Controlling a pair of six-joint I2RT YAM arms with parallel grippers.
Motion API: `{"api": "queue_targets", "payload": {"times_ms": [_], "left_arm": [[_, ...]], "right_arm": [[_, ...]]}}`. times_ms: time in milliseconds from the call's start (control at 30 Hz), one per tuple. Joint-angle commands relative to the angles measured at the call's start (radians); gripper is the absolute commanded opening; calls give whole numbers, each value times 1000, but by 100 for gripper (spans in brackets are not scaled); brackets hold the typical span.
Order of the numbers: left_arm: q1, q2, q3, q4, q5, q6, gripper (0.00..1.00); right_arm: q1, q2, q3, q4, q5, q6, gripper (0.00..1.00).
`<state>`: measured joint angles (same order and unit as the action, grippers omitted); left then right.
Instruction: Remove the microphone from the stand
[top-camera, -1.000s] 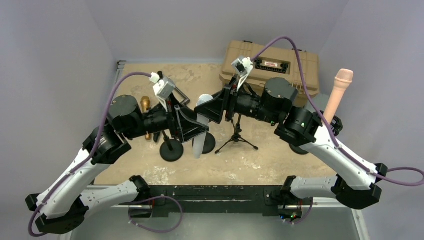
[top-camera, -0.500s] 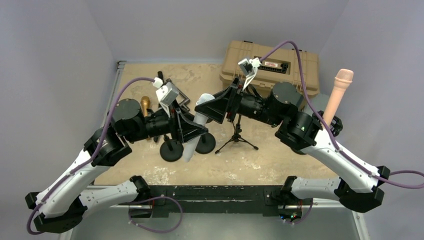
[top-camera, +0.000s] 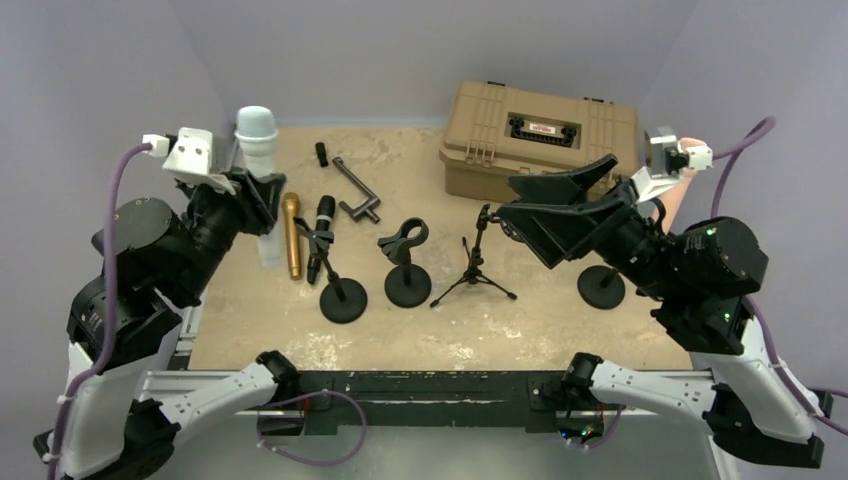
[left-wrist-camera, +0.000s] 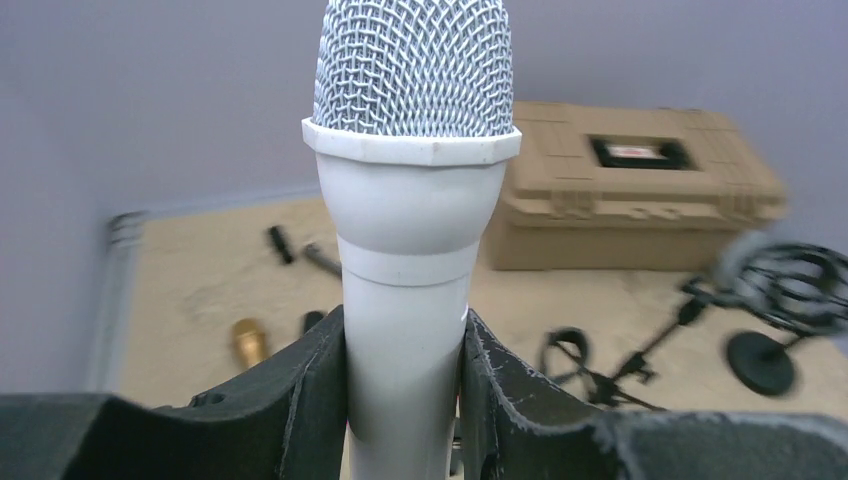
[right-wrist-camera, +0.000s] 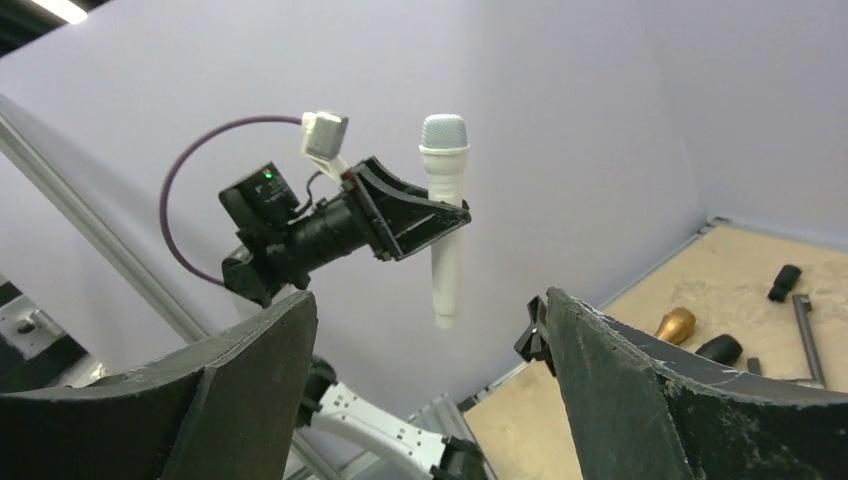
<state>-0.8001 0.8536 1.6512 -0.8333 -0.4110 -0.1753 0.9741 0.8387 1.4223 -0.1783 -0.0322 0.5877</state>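
Observation:
The white microphone (top-camera: 257, 140) with a grey mesh head (left-wrist-camera: 412, 70) stands upright in the air at the far left, clear of the table. My left gripper (top-camera: 250, 195) is shut on its body, one finger (left-wrist-camera: 300, 400) pressed to each side. The black stand (top-camera: 407, 283) with its bare clip (top-camera: 403, 238) sits mid-table, far from the microphone. My right gripper (top-camera: 507, 205) hovers open over the right side with nothing between its fingers. In the right wrist view the microphone (right-wrist-camera: 443, 220) hangs in the left gripper (right-wrist-camera: 410, 215), well beyond my right gripper (right-wrist-camera: 430, 300).
A black mic rests on the table behind a second stand (top-camera: 342, 300), with a gold mic (top-camera: 292, 235) lying beside it. A small tripod (top-camera: 475, 272) stands mid-table. A tan case (top-camera: 545, 130) sits at the back right. A pink mic (top-camera: 685, 165) rises at the far right.
My left arm took the white microphone from my right gripper and carried it up and out to the far left. My right gripper opened, let go and drew back to the right.

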Motion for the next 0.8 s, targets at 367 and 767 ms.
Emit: {"api": "queue_targets", "payload": {"times_ms": [367,767], "left_arm": [[755,87,-318,151,-162,29,0],[981,503,-550,398,165,-84,0]], "right_arm": [[0,-64,29,-144,112,-41,82],[0,-123,47,-199,164,-47,82]]}}
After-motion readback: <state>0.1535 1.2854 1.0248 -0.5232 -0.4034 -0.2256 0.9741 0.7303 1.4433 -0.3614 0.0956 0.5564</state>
